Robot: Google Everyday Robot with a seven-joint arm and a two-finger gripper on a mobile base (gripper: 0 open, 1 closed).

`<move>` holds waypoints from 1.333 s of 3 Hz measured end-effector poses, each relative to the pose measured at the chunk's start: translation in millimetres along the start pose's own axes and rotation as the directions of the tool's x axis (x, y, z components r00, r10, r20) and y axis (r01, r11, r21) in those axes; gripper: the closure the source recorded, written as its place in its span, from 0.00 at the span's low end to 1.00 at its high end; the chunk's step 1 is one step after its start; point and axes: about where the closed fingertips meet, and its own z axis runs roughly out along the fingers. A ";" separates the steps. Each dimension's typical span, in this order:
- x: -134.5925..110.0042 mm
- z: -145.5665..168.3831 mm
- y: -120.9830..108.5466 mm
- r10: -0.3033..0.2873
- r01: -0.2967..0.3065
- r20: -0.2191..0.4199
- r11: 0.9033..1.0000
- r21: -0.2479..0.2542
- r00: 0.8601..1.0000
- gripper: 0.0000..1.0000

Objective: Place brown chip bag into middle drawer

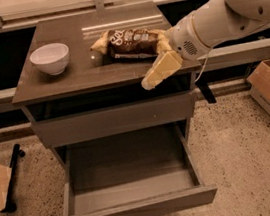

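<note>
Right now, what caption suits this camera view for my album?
Tool poised at the edge of the cabinet top, beside the brown chip bag; middle drawer open below.

My view is dim and warm yellow-brown. Light from above leaves a pale shiny stripe on the cabinet top [79,75]. The gripper [150,80], at the top's front right edge, looks bright. Dark shadow sits under the top, and the middle drawer [127,157] looks dull.

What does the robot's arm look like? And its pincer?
The arm is fat, round and white, with little holes near the wrist and a thin white cable looping underneath. Its pincer is pale yellow and wedge-shaped, at the front edge of the cabinet top, beside the brown chip bag.
</note>
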 end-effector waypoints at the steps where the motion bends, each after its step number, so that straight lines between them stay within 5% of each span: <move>1: -4.9 23.8 -10.4 0.046 -0.048 0.058 0.998 0.038 0.997 0.00; 2: -13.9 43.3 -50.8 0.073 -0.089 0.127 0.988 0.125 0.989 0.00; 4: -34.7 97.7 -134.2 0.086 -0.116 0.188 0.981 0.157 0.978 0.00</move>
